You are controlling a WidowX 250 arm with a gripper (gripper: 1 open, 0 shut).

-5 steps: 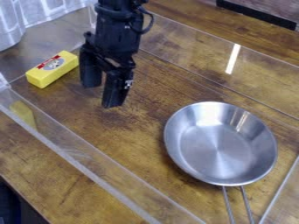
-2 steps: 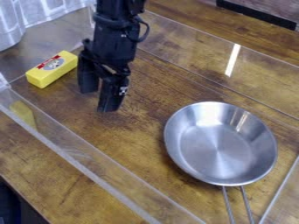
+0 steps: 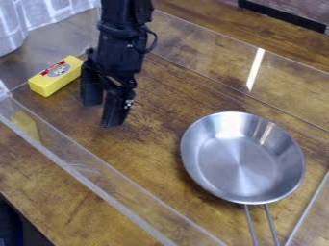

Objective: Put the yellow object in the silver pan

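The yellow object [image 3: 57, 76] lies flat on the wooden tabletop [image 3: 193, 72] at the left, its red-and-white label facing up, well apart from the silver pan [image 3: 241, 158] at the lower right; it looks like a small, light, stiff block with smooth, perhaps slippery faces, best pinched across its narrow width near the middle, clear of the label; the tool [image 3: 104, 99] stands just beside it with jaws wide and empty, pointing steeply down; against the earlier frame, the tool has shifted left and lower, closer to the block; block and pan lie unchanged.
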